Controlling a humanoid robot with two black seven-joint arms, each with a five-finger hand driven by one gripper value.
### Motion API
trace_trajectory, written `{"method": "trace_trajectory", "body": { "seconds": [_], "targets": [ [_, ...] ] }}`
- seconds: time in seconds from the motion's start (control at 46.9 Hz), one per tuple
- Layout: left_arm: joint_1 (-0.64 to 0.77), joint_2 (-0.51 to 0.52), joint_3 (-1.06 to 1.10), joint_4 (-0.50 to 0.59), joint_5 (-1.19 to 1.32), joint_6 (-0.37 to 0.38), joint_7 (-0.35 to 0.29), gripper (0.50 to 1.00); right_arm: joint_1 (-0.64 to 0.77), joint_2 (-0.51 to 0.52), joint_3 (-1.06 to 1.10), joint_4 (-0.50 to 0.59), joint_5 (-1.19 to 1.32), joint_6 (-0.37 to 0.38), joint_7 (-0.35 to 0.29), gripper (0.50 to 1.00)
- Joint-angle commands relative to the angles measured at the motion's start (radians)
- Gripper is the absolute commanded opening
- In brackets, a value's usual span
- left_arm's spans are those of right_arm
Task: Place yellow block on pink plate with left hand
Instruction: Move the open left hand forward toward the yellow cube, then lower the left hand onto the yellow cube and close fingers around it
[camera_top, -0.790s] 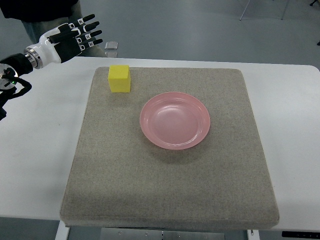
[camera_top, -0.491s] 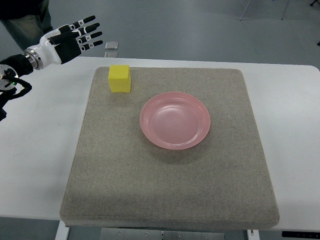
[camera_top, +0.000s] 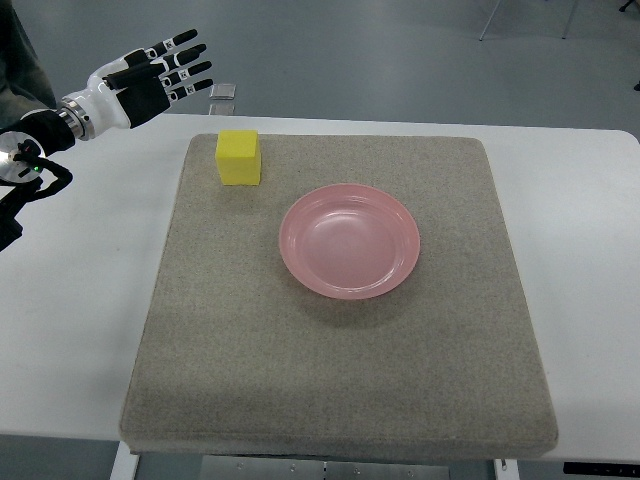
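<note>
Block (camera_top: 239, 158) on mat (camera_top: 340, 360) far-left corner, plate (camera_top: 350, 240) mid-mat to its right, nearer, apart

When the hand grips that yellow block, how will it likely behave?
The yellow block is a flat-faced cube, so it should sit stable rather than roll. Its matte, foam-like look suggests it is light and slightly squashy. The open left hand has not touched it.

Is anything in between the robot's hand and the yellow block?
No. In the top view, only bare white table and grey mat edge separate the open left hand from the yellow block.
</note>
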Motion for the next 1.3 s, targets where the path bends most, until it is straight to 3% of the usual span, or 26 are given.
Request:
{"method": "trace_trajectory", "body": {
  "seconds": [0.0, 0.235, 0.47, 0.662, 0.811, 1.046, 1.28],
  "targets": [
    [-0.007, 0.0, 0.002, 0.006, 0.047, -0.002, -0.015, 0.994, 0.0, 0.0, 0.0, 0.0, 0.0, 0.001, 0.0, 0.924],
    [-0.056, 0.0, -0.007, 0.008, 0.464, 0.004, -0.07, 0.994, 0.0, 0.0, 0.0, 0.0, 0.0, -0.001, 0.0, 0.924],
    [-0.119, 0.011, 0.004, 0.006, 0.736, 0.006, -0.084, 0.994, 0.0, 0.0, 0.0, 0.0, 0.0, 0.001, 0.0, 0.924],
    [-0.166, 0.0, 0.008, -0.001, 1.089, 0.015, -0.165, 0.994, 0.0, 0.0, 0.0, 0.0, 0.0, 0.001, 0.0, 0.924],
    [-0.202, -0.031, 0.039, -0.003, 1.27, 0.021, -0.185, 0.994, 0.0, 0.0, 0.0, 0.0, 0.0, -0.001, 0.0, 0.924],
    [-0.248, -0.1, 0.275, -0.003, 1.365, 0.261, -0.185, 0.992, 0.0, 0.0, 0.0, 0.0, 0.0, -0.001, 0.0, 0.924],
    [-0.262, -0.156, 0.407, 0.022, 1.368, 0.294, -0.185, 0.992, 0.0, 0.0, 0.0, 0.0, 0.0, 0.001, 0.0, 0.924]
  ]
}}
